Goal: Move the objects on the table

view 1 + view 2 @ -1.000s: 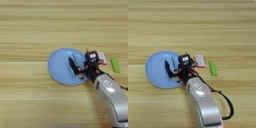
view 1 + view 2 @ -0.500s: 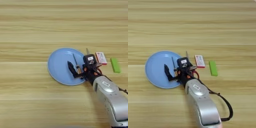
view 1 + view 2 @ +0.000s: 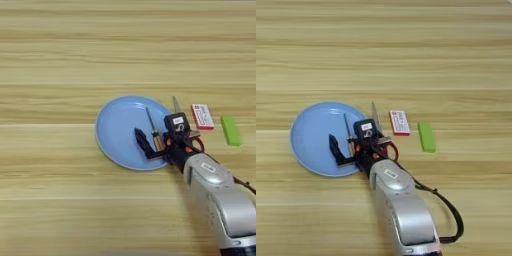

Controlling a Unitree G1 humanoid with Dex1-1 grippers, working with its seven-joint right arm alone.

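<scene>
- From my seat, the gripper (image 3: 152,142) hides a good part of the scissors (image 3: 175,107): I see one silver blade tip poking out beyond the gripper body, and a bit of red handle loop by the wrist; where the blades meet is covered.
- My silver forearm (image 3: 401,210) comes in from the bottom edge, and its lower end is cut off there.
- The jaws stand apart over the right half of the blue plate (image 3: 117,132), one black finger (image 3: 142,141) lying clear to the left; I cannot tell whether the other finger is actually pressing on the scissors, so I will not call it a grasp.
- The white box (image 3: 400,122) carries red print, too small for me to read; a label on the gripper body is likewise unreadable.
- The box lies flat on the table (image 3: 60,50), just to the right of the jaws, clear of the plate.
- Further right of the box lies a small green block (image 3: 426,136), apart from it.
</scene>
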